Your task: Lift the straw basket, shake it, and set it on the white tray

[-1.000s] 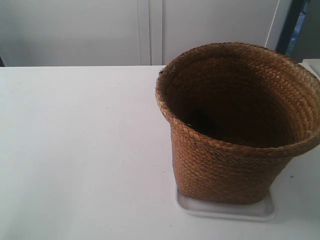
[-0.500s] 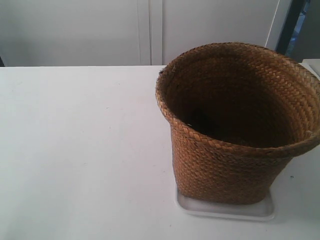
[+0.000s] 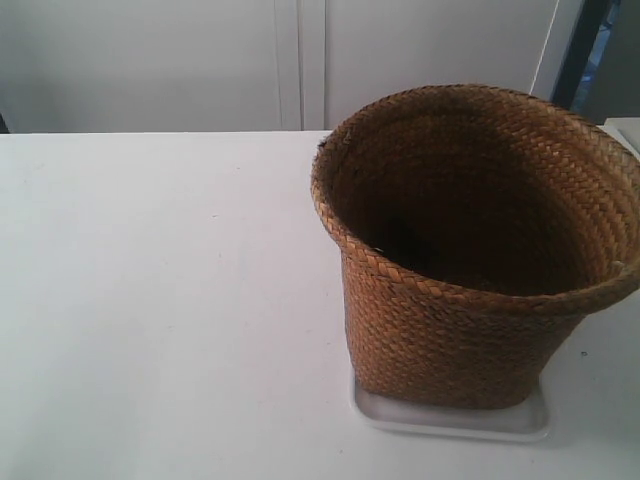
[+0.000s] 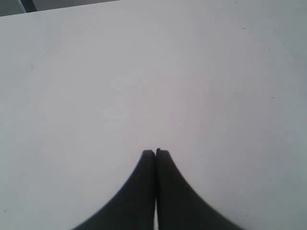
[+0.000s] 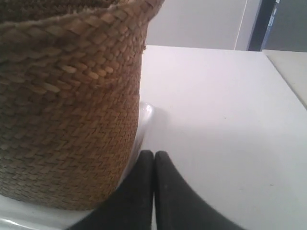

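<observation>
The straw basket stands upright on the white tray, right of centre in the exterior view. No arm shows in that view. In the right wrist view the straw basket fills one side, its base resting on the white tray. My right gripper is shut with nothing in it, close beside the basket's lower wall and apart from it. My left gripper is shut and empty over bare white table, with the basket out of that view.
The white table spreads wide beside the basket. A pale wall with a vertical seam runs behind it, and a dark gap shows at the back corner. A second pale surface lies past the table's edge.
</observation>
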{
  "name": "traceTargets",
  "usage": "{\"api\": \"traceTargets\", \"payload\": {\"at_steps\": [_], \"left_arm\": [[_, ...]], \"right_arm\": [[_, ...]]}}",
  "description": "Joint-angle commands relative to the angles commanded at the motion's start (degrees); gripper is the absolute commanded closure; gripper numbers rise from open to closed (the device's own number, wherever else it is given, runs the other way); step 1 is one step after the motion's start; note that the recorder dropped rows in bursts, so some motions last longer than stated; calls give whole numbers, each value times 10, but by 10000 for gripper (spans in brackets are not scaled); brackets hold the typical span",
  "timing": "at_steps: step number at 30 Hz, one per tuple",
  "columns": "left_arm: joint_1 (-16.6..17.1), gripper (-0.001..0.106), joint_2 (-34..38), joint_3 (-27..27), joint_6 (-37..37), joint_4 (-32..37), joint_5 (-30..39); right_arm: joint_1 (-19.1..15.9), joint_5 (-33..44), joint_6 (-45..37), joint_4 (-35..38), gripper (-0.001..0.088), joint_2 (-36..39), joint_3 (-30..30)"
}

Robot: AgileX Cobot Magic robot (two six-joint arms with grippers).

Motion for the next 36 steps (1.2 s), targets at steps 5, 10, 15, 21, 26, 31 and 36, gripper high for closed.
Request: {"api": "traceTargets", "payload": {"at_steps": [5, 10, 15, 21, 26, 31, 36], "left_arm": [[0, 1053, 0, 0, 0, 0, 0], [0, 1053, 0, 0, 0, 0, 0], [0, 1053, 0, 0, 0, 0, 0], [0, 1053, 0, 0, 0, 0, 0], [0, 1053, 0, 0, 0, 0, 0], [0, 1053, 0, 0, 0, 0, 0], [0, 1053, 0, 0, 0, 0, 0]], "right_arm": [[0, -18, 0, 0, 868, 0, 13], [0, -19, 0, 0, 868, 0, 13], [0, -19, 0, 0, 868, 0, 13], [0, -19, 0, 1, 868, 0, 13], [0, -19, 0, 1, 868, 0, 13], [0, -19, 0, 1, 868, 0, 13], [0, -19, 0, 1, 868, 0, 13]]}}
